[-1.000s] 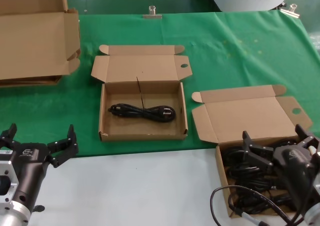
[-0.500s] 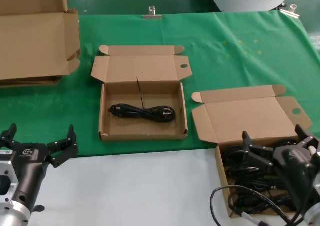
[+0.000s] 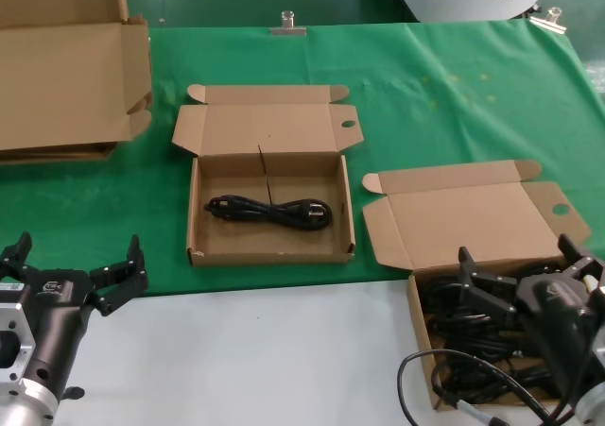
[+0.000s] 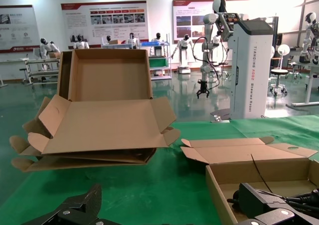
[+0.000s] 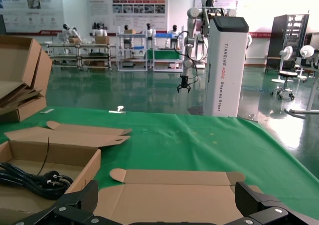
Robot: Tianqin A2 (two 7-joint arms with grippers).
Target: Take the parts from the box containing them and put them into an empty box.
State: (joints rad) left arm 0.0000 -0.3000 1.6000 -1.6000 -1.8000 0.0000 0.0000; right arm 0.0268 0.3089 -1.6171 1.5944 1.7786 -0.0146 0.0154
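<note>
Power cords fill the mailer box at the near right, under the wide-spread right gripper. One cord lies in the centre box. The left wrist view shows the large carton's stacked flaps; left gripper hovers spread.

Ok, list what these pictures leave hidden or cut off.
- Head view: the right gripper covers much of the cords in the source box; their count is unclear, and the frame edge cuts the box's right side.
- Left wrist view: the frame edge cuts the left gripper.
- Right wrist view: the source box's contents lie below frame.
</note>
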